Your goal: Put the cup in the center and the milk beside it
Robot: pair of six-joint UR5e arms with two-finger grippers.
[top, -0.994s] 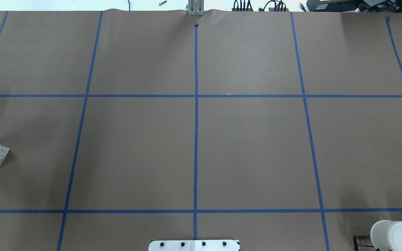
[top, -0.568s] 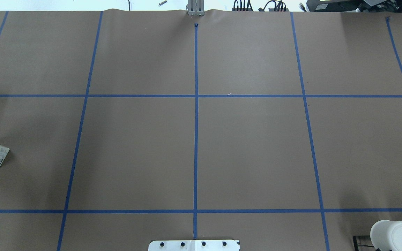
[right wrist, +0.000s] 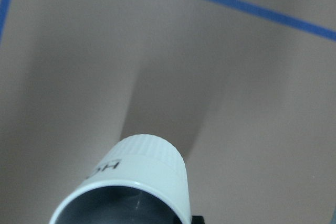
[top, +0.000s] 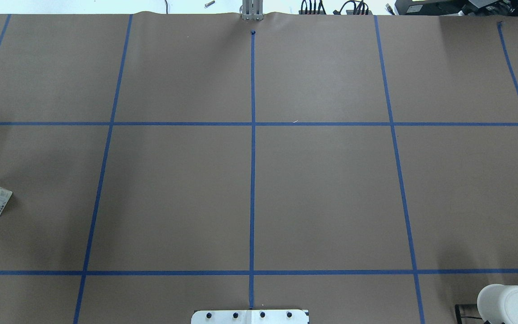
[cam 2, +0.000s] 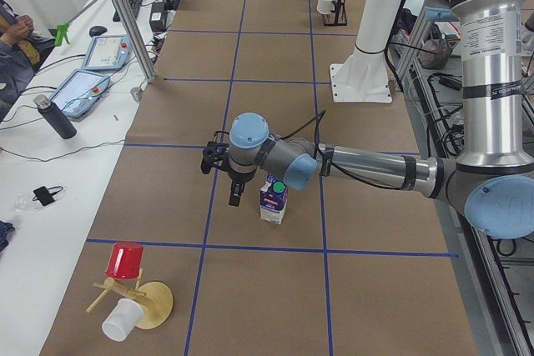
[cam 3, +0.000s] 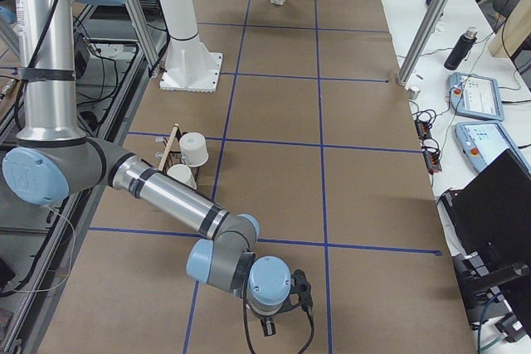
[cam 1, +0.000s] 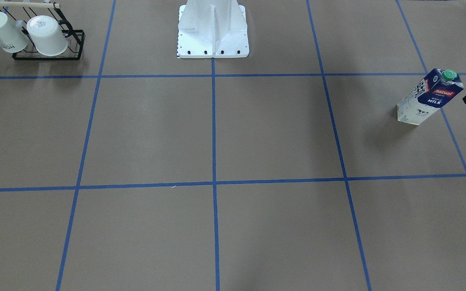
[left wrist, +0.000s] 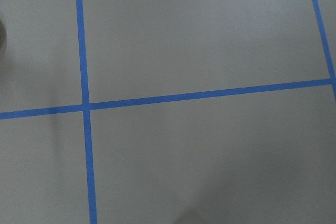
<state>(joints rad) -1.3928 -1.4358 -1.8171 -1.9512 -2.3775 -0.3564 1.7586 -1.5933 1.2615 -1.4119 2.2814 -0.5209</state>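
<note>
The milk (cam 1: pixel 427 99), a tall navy and white carton with a green cap, stands upright at the table's left end; it also shows in the exterior left view (cam 2: pixel 274 200). My left gripper (cam 2: pixel 236 198) hangs beside it, fingers pointing down; I cannot tell whether it is open. The cup (right wrist: pixel 134 182), a white mug with dark lettering, is upright right under my right wrist camera, its mouth toward the lens. My right gripper (cam 3: pixel 267 327) is low over the table's right end; its fingers do not show clearly.
A black wire rack (cam 1: pixel 75 44) with two more white mugs (cam 1: pixel 47 36) sits near the robot's right. The white robot base (cam 1: pixel 212 32) is at the near edge. A wooden stand with a red cup (cam 2: pixel 125 260) stands past the milk.
</note>
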